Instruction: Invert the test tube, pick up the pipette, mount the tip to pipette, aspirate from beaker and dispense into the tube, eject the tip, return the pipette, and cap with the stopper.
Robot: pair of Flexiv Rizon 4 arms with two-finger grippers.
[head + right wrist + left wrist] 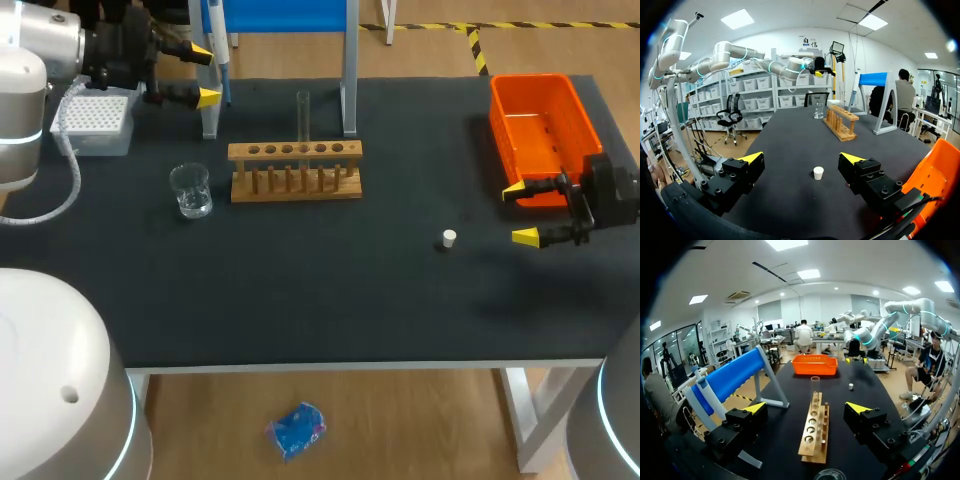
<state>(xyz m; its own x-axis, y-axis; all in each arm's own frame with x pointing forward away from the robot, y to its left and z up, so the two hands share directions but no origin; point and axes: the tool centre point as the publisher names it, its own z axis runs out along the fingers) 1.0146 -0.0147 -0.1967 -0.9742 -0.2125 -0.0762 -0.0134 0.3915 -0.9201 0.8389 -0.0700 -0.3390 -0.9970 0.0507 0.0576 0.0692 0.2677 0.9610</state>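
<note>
A clear test tube [302,115] stands upright in the wooden rack [295,172] at the table's back middle. The pipette [216,40] hangs on the blue-topped stand [348,70] at the back left. My left gripper [207,73] is open right beside the pipette, touching nothing. In the left wrist view the pipette [704,392] lies just outside one finger of the left gripper [807,407], with the rack [815,432] and tube [815,385] ahead. The small white stopper [449,238] lies on the table. My right gripper [520,213] is open a short way to its right, and in its wrist view the stopper [818,173] lies ahead between the open fingers of the right gripper [801,159].
A glass beaker [190,190] with a little liquid stands left of the rack. A white tip box [95,118] sits at the back left under my left arm. An orange bin [540,125] stands at the back right, just behind my right gripper.
</note>
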